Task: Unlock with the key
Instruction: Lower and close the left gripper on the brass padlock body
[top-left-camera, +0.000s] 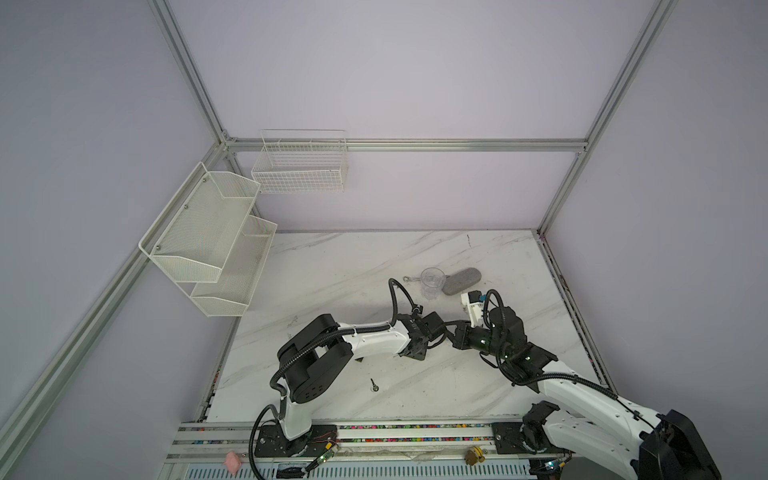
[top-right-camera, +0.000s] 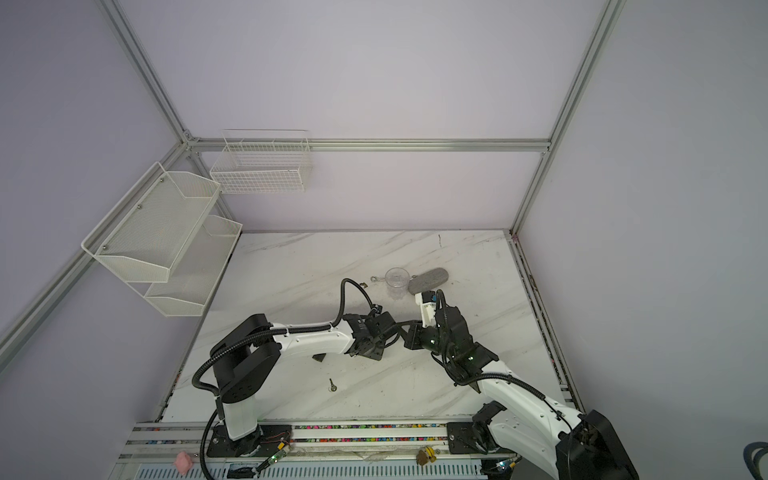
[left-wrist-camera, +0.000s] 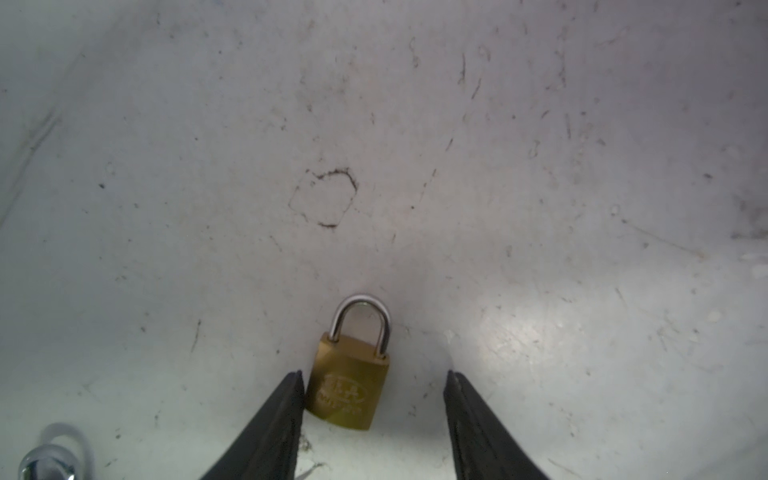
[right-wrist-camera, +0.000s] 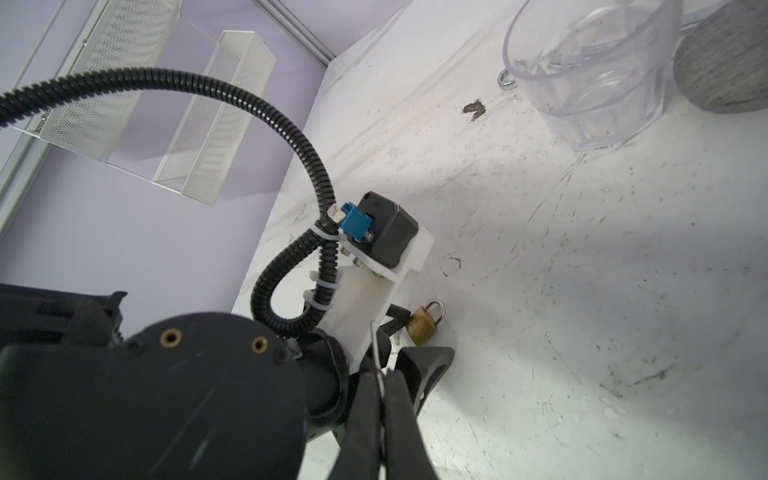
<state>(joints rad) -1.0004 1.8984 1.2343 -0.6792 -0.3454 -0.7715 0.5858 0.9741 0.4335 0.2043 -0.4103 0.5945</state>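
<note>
Straddling padlock (left-wrist-camera: 351, 382), left gripper (left-wrist-camera: 374, 374) jaws apart — right gripper (right-wrist-camera: 381, 376) pinched shut on the key (right-wrist-camera: 372, 345).

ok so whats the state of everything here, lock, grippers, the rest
padlock: shackle shut, not gripped
left gripper: open, fingers either side of the padlock
right gripper: shut on the key, seen edge-on
key: held in the right gripper
cup: upright

Just a clear plastic cup (top-left-camera: 432, 282) on the marble table (top-left-camera: 332, 266), grey oval pad (top-left-camera: 461, 281) right beside it at 3 o'clock, white mesh shelf (top-left-camera: 208, 241) way off at 9 o'clock.
</note>
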